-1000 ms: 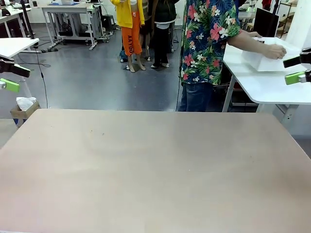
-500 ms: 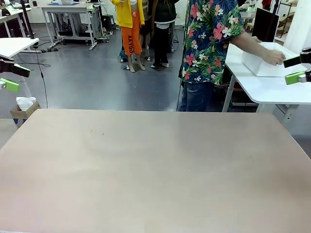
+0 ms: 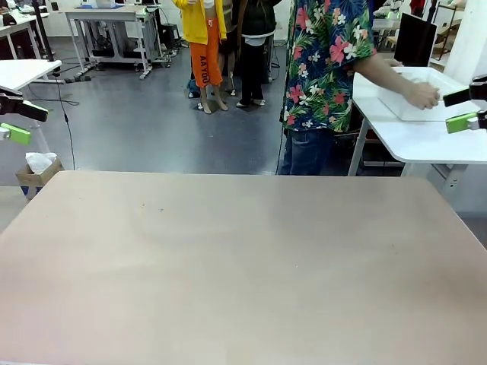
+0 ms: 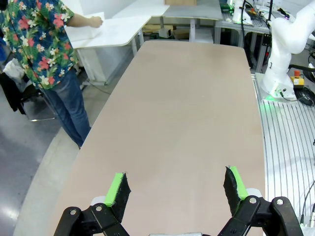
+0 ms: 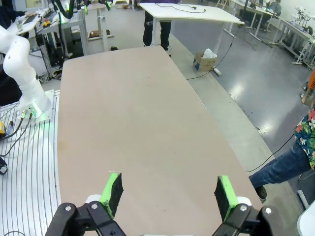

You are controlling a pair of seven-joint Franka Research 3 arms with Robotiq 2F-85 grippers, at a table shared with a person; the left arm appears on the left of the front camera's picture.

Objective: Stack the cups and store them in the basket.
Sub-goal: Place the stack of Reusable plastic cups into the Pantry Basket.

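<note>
The cups are out of view. The white basket [image 3: 396, 100] stands on a white side table [image 3: 426, 141] beyond the far right corner, with a person's hand [image 3: 421, 95] on its rim. It also appears in the left wrist view as the basket [image 4: 81, 33] under that hand. My left gripper [image 3: 23, 123] hangs open at the picture's left edge, off the table. My right gripper [image 3: 459, 109] hangs open at the right edge, close to the basket. Nothing sits between the fingers of the left gripper [image 4: 176, 184] or the right gripper [image 5: 168, 189].
The beige work table [image 3: 243, 258] has a bare top. The person in a floral shirt [image 3: 323, 61] stands past its far right corner. A cardboard box [image 3: 34, 173] sits on the floor at the far left.
The person's hand has slid the basket a little nearer along the side table. Neither arm has moved.
</note>
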